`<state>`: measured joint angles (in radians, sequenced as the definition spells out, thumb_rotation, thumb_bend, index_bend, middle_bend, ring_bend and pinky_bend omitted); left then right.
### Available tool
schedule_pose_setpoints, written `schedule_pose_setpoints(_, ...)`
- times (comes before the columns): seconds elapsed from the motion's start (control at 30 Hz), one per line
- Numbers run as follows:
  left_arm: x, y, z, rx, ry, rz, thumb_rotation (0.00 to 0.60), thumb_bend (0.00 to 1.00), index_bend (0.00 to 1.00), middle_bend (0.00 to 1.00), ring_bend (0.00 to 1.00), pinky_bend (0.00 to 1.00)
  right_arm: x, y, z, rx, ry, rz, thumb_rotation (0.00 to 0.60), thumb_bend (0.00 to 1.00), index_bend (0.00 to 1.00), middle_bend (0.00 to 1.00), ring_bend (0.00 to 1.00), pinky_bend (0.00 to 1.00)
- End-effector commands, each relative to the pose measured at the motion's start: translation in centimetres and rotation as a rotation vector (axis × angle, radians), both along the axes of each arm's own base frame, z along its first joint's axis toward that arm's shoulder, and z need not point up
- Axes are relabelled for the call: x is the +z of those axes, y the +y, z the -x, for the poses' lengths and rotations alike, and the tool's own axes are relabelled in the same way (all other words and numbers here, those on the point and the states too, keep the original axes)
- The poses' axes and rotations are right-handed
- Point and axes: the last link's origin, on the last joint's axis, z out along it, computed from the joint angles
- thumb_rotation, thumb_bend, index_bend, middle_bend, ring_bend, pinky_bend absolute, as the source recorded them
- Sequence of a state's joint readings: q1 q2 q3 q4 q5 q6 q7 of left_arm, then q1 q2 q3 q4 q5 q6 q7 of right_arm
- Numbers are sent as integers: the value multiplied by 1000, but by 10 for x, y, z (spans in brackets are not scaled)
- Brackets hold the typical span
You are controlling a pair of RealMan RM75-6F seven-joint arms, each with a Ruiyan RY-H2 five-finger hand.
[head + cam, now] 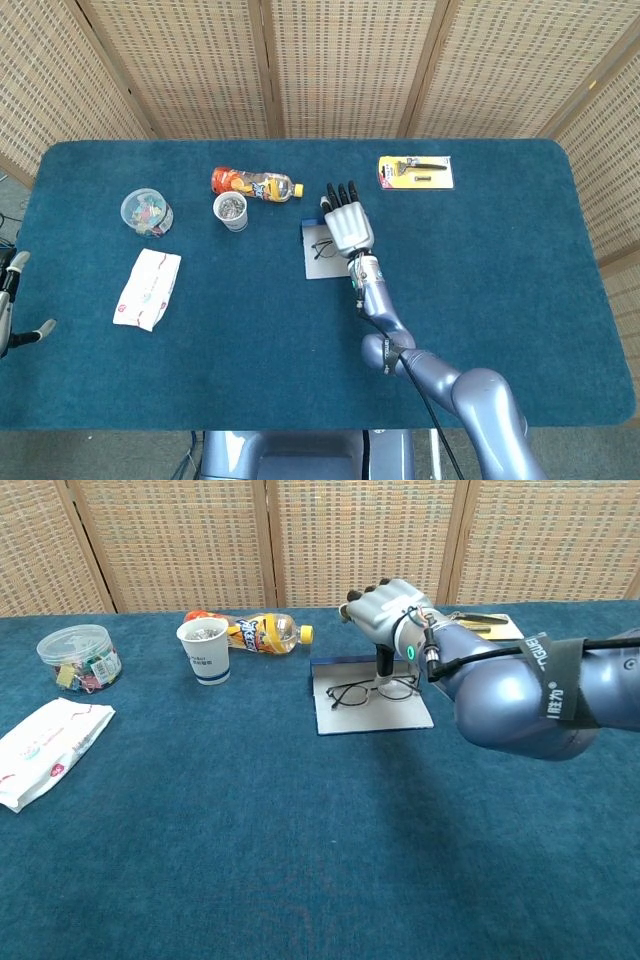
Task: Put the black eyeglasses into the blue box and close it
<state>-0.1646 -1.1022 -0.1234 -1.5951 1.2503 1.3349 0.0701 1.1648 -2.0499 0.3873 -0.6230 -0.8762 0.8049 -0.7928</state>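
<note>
The blue table (500, 300) holds one bottle (255, 184), one cup (231, 211), one jar (146, 212), one white packet (148, 288) and one tool card (415, 172). One pair of black glasses (372, 690) lies on the one open blue box (371, 710) near the table's middle, touched by a dark finger of the right hand (385, 610); I cannot tell if it grips them. Only the head view shows the left hand (10, 305), off the left edge, fingers apart and holding nothing.

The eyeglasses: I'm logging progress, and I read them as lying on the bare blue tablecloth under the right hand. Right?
Not quite. The eyeglasses do lie under the right hand, but on the pale inside of the open blue box, not the bare tablecloth. The chest view shows it.
</note>
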Motion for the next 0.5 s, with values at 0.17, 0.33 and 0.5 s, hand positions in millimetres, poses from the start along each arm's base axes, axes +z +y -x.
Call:
schedule_pose_setpoints(0.17, -1, 0, 0, -1, 0, 5, 600, 0, 0, 0, 0, 0, 19, 13, -7, 62, -128, -23, 600, 102, 91, 0, 0, 0)
schedule_pose_setpoints(0.33, -2, 0, -1, -2, 1, 11, 600, 0, 0, 0, 0, 0, 18, 39, 3, 85, -152, -65, 600, 91, 101, 0, 0, 0)
schedule_pose_setpoints(0.5, -3, 0, -1, -3, 3, 16, 600, 0, 0, 0, 0, 0, 7, 53, 14, 117, -98, -86, 600, 109, 199, 0, 0, 0)
